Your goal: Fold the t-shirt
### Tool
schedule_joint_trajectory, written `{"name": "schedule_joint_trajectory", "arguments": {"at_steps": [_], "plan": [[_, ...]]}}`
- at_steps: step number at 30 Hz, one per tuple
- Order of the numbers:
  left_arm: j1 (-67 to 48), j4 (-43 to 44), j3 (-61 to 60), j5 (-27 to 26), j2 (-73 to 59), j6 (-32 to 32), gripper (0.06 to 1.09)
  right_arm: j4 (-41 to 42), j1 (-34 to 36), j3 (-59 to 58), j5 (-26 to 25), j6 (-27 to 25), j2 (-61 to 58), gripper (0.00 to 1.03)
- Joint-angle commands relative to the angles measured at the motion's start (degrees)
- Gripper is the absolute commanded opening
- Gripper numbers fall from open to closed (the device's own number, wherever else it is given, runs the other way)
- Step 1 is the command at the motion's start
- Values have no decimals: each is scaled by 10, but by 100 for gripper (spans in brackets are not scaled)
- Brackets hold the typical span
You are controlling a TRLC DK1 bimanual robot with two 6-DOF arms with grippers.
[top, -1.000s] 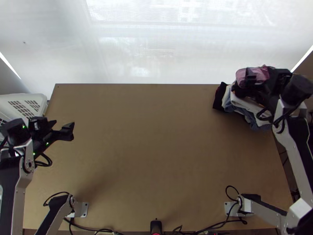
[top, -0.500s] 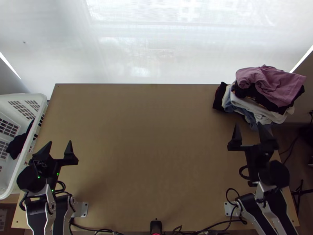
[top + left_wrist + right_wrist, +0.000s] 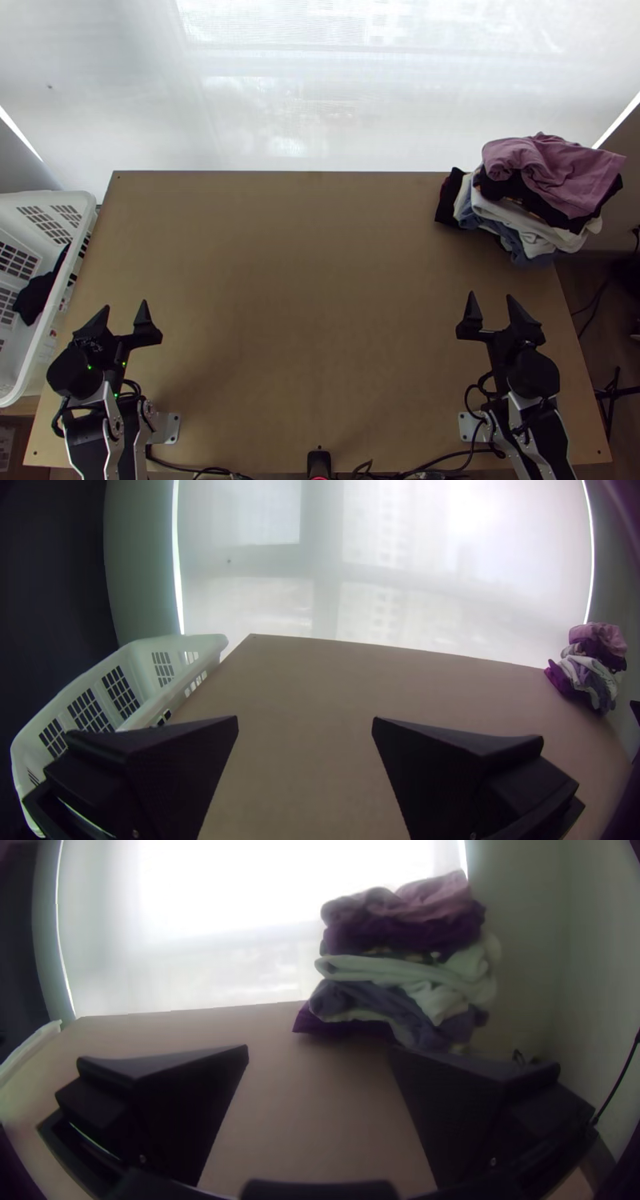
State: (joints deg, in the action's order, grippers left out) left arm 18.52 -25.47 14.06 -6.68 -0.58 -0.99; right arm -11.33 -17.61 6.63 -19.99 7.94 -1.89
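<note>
In the top view, a pink shirt (image 3: 552, 172) lies bunched on top of a stack of folded clothes (image 3: 520, 224) at the table's far right corner. My left gripper (image 3: 124, 310) stands open near the table's left edge, well away from the stack. At the right, my right gripper (image 3: 491, 301) is open too, on the near side of the stack and apart from it. The left wrist view has the left gripper (image 3: 305, 721) with nothing between its fingers. In the right wrist view the right gripper (image 3: 319, 1050) is likewise empty, with the pink shirt (image 3: 433, 897) farther off.
A white laundry basket (image 3: 48, 352) stands against the table's left side, with dark cloth (image 3: 36, 294) inside. The bare table (image 3: 312, 296) stretches between the arms. Cables (image 3: 432, 462) and a small black device (image 3: 319, 462) lie at the near edge.
The right arm has drawn back from over the stack to the near right, its gripper now clear of the pink shirt. The left gripper has also moved back toward its base. The stack has stayed put.
</note>
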Motion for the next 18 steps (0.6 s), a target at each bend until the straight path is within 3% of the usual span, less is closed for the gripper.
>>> {"name": "schedule_joint_trajectory", "arguments": {"at_steps": [1, 18], "plan": [[11, -5, -4, 1, 8, 3, 104, -40, 1, -13, -1, 87, 20, 98], [11, -5, -4, 1, 7, 2, 104, -42, 1, -13, -1, 91, 20, 98]]}}
